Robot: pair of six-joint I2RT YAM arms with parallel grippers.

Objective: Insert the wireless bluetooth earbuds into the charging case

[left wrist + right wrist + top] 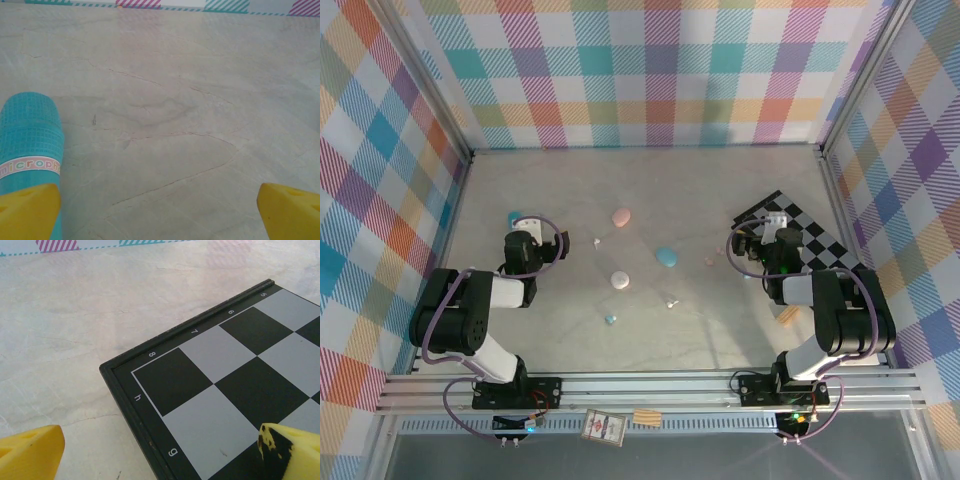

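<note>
Three oval charging cases lie mid-table: a pink one, a teal one and a whitish-pink one. Tiny earbuds are scattered around them: a white one, a teal one, another white one and a pale pink one. My left gripper is open over bare table, left of the cases, with nothing between its yellow fingers. My right gripper is open above a chessboard corner, right of the cases, holding nothing.
A long teal microphone lies just beside my left finger. A black-and-white chessboard covers the right side. A small tan object sits by the right arm. Plaid walls enclose the table.
</note>
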